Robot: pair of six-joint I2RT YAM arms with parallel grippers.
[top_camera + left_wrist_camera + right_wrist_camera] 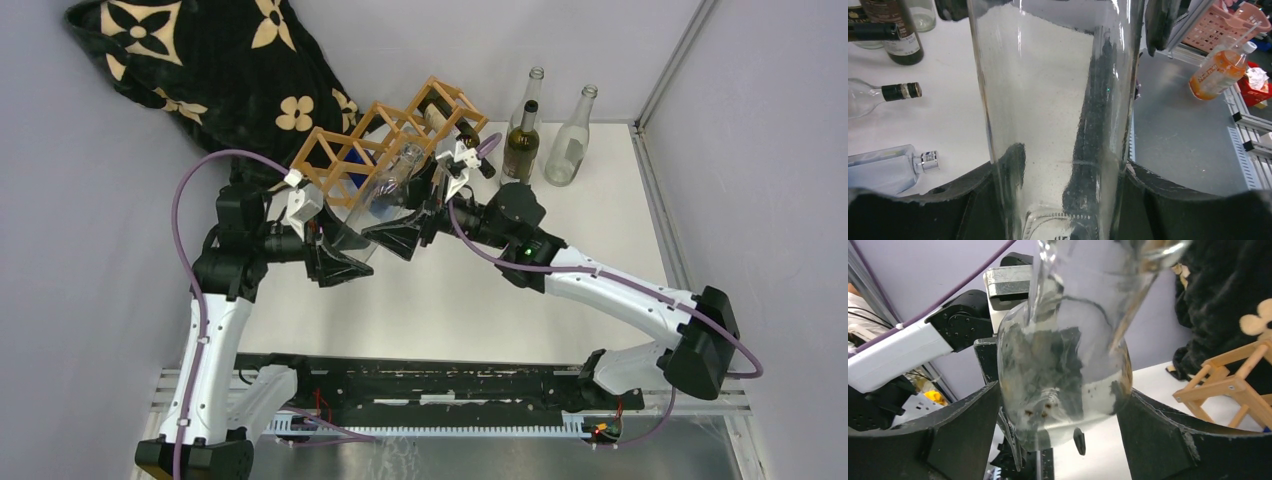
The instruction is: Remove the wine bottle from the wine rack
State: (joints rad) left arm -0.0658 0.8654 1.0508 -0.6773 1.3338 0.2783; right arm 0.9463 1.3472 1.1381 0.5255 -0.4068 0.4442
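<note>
The pale worktop (600, 260) carries the wine rack (345, 150) in the upper middle of the overhead frame, a thin-stick lattice that looks light enough to be dragged along if anything snags. The wine bottle (385, 190) is held slanted in the air, clear of it, with its base toward the lower left and its neck toward the upper right. The neck has fully left its cell. It is clear glass and appears empty, so I judge it stiff, fairly light, slick and breakable. The wide cylindrical body is the sound place to hold, not the tapering shoulder. The left gripper (345, 245) has its dark fingers (963, 205) closed on the lower body near the base. The right gripper (410, 222) has its fingers (1168, 435) on either side further up the body, still closing on the glass.
</note>
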